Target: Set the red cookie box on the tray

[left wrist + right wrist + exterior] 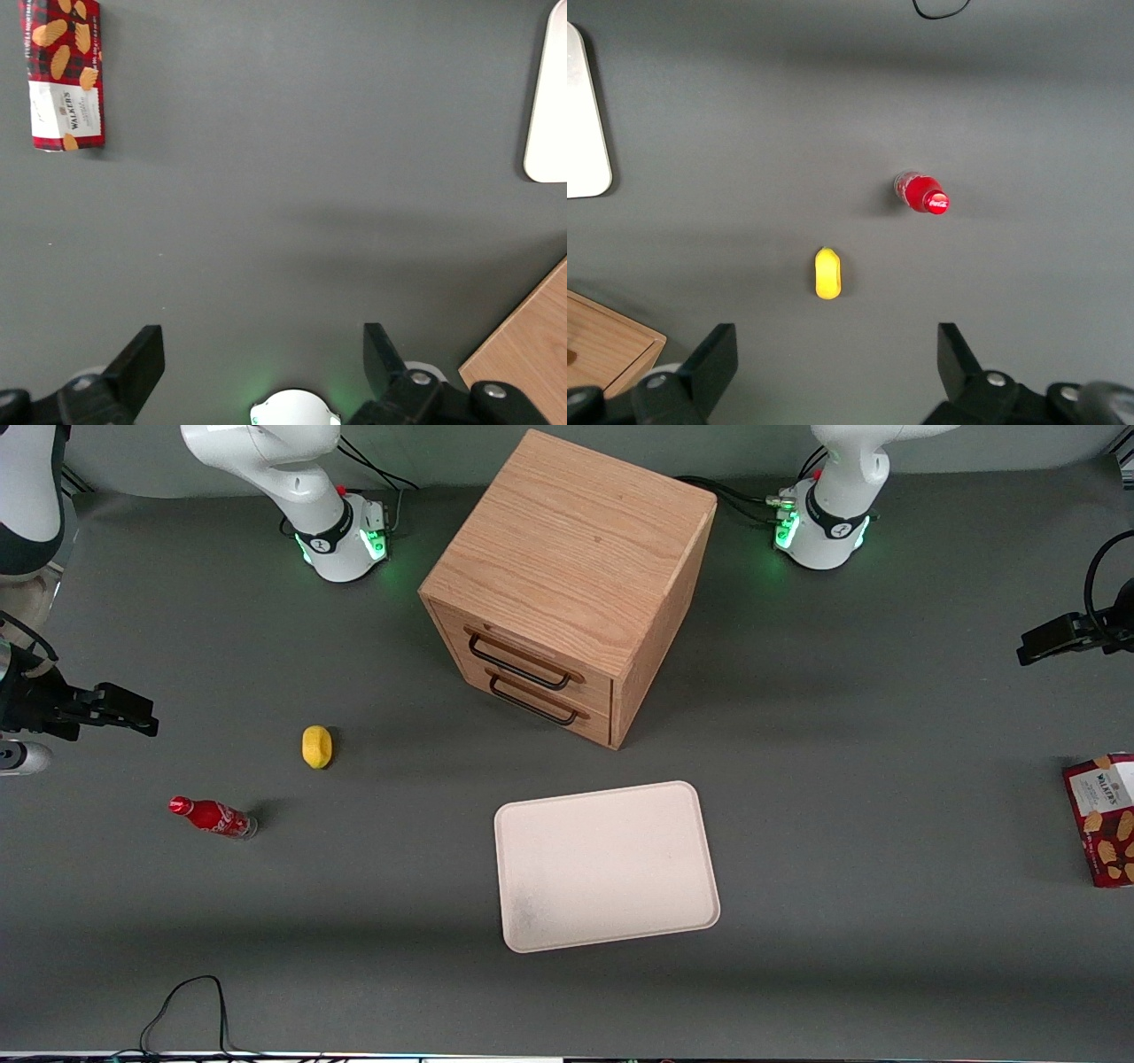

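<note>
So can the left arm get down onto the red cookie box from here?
Probably yes: the open gripper hangs over bare table, nothing between it and the red cookie box, which lies flat and alone.

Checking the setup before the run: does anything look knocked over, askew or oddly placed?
Nothing is spilled or damaged. The red cookie box lies flat at the working arm's end of the table, partly cut off in the front view. The tray and cabinet sit slightly skewed. The end effector hovers open above bare mat.

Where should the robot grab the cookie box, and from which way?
Probably from straight above, pinching the red cookie box across its narrow width near the middle. It lies flat and alone on the table, apart from the tray. The gripper hangs open, away from the box.
</note>
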`<state>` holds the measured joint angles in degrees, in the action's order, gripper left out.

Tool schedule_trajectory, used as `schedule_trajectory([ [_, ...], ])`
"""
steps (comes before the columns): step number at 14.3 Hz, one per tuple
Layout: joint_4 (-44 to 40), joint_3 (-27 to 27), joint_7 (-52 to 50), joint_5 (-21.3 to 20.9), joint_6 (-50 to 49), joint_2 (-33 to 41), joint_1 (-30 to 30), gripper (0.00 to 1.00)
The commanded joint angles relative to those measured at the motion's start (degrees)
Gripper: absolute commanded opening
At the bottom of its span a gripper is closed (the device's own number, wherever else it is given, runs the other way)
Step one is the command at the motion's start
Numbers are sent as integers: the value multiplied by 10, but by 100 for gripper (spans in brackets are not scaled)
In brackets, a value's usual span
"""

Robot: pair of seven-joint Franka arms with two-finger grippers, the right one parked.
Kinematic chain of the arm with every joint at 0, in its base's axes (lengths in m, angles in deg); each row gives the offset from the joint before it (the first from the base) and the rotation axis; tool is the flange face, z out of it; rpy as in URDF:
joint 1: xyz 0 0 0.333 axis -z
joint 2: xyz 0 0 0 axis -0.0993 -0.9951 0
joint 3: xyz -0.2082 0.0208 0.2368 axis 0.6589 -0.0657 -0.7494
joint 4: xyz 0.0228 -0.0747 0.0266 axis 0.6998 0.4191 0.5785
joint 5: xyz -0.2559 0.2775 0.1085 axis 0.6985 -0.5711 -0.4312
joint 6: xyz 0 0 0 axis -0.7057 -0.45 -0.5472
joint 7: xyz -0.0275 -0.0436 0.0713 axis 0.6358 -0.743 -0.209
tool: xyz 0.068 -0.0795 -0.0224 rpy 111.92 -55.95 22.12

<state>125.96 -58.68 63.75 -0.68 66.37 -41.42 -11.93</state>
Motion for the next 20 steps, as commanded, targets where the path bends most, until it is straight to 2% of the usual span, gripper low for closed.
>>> schedule_trajectory([
  [1, -6, 2, 3, -10, -11, 0, -11, 100],
  [9, -26, 2, 11, -20, -10, -17, -35, 100],
  [11, -53, 2, 12, -20, -21, -21, -68, 100],
  [13, -109, 2, 23, -20, -43, -56, -105, 100],
  [18, -237, 2, 219, -19, -82, -158, -250, 100],
  [20, -237, 2, 242, -20, -81, -165, -265, 100],
])
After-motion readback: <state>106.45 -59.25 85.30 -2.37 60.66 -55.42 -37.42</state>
